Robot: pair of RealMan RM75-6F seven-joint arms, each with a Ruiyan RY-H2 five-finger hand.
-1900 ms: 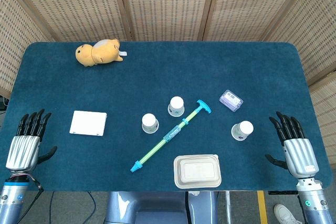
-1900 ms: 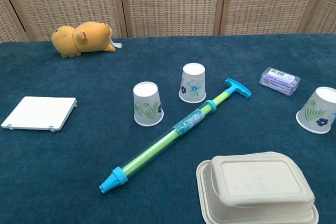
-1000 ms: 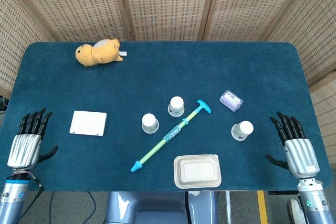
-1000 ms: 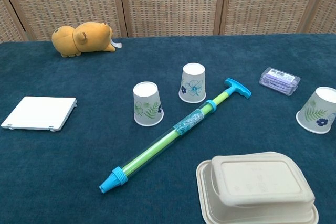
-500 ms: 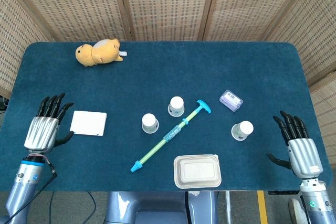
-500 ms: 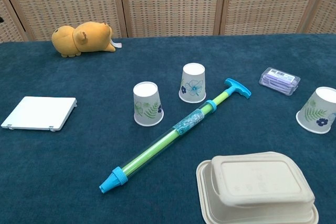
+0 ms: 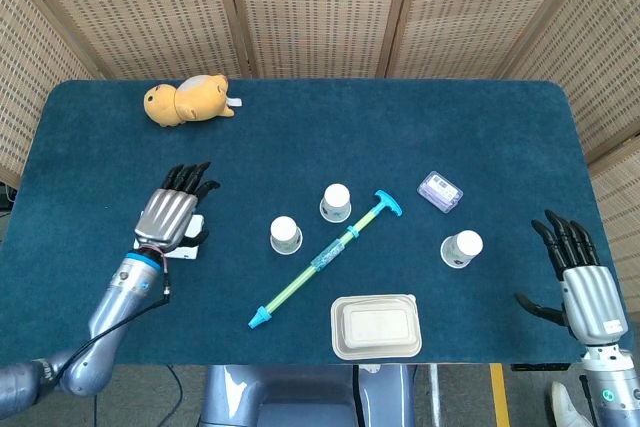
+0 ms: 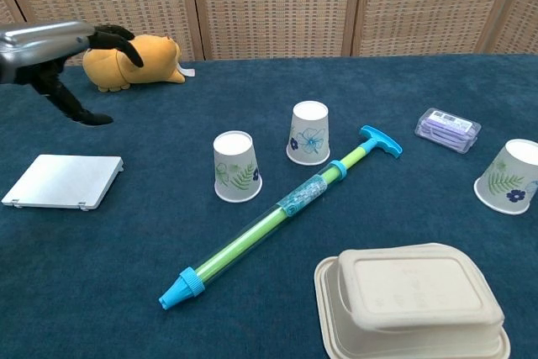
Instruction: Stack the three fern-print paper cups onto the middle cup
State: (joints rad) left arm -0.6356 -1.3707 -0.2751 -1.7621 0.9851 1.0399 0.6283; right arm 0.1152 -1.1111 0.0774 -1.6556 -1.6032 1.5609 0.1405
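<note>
Three white paper cups stand upside down on my blue table point(image 7: 300, 137), printed with green fern fronds and dark blue flowers: the left cup point(image 7: 286, 235), the middle cup point(image 7: 336, 202) just beyond the one green-and-blue pump tube point(image 7: 325, 259), and the right cup point(image 7: 462, 248) well apart near the table's right side. One beige clamshell box point(image 7: 375, 327) sits at the near edge, with bare cloth between it and the right cup. My left hand point(image 7: 172, 213) hovers over the white tile point(image 8: 63, 181), fingers spread and holding nothing, and my right hand point(image 7: 583, 285) is spread and empty near the table's right edge.
</note>
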